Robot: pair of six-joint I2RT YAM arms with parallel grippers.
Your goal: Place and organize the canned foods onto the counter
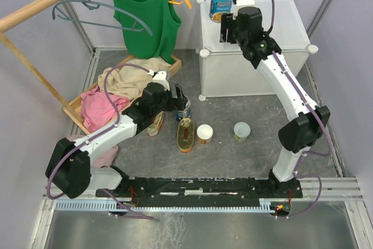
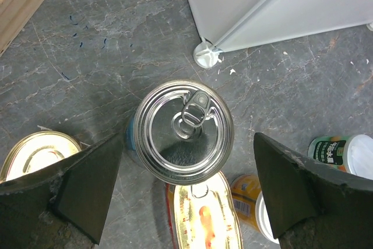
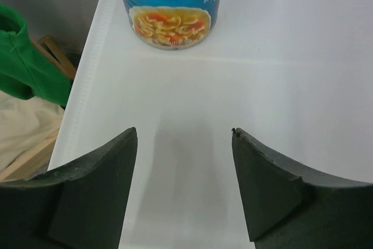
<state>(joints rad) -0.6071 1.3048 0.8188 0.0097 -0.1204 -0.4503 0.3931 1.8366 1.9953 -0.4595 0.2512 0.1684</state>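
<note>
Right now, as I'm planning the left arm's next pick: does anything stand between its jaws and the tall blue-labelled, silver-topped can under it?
Nothing visible does. The left gripper has open jaws flanking the tall blue-labelled silver-topped can, lid fully exposed; a flat oval yellow tin lies beside it, not over it.

Blue label with yellow noodle picture on the can; plain white desk; grey veined floor; green shirt; pink cloth.
</note>
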